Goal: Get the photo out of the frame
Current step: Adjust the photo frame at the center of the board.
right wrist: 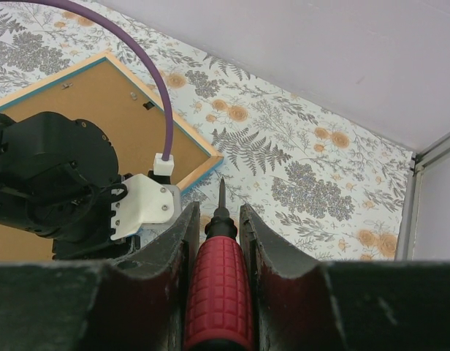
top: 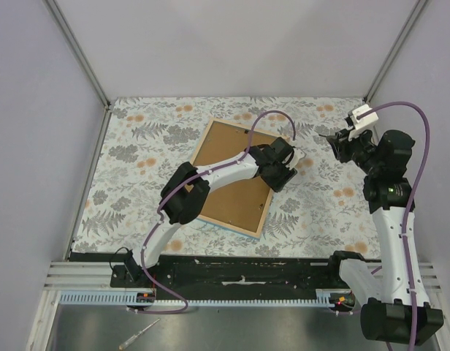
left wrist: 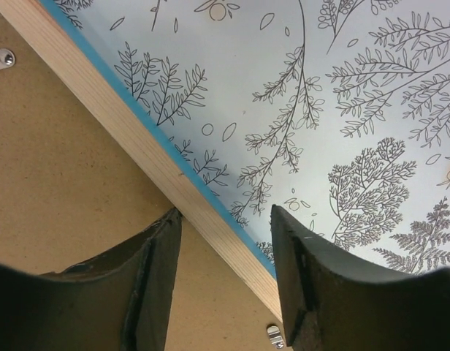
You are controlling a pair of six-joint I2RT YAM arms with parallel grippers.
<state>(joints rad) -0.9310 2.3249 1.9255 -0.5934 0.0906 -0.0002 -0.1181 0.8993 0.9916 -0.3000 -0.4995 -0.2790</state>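
Floral table cover (top: 137, 153), grey leaves and orange blooms. Red ribbed-handle screwdriver (right wrist: 219, 292), tip toward the cover. Small pen-like tool (top: 139, 333) lies on grey surface (top: 247, 329).

The photo (top: 225, 142) lies face down, its print hidden, partly under the left arm (top: 226, 170).

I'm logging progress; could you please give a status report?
Left end effector open, astride the frame. Right end effector shut on screwdriver. Frame face down, backing board in, photo hidden.
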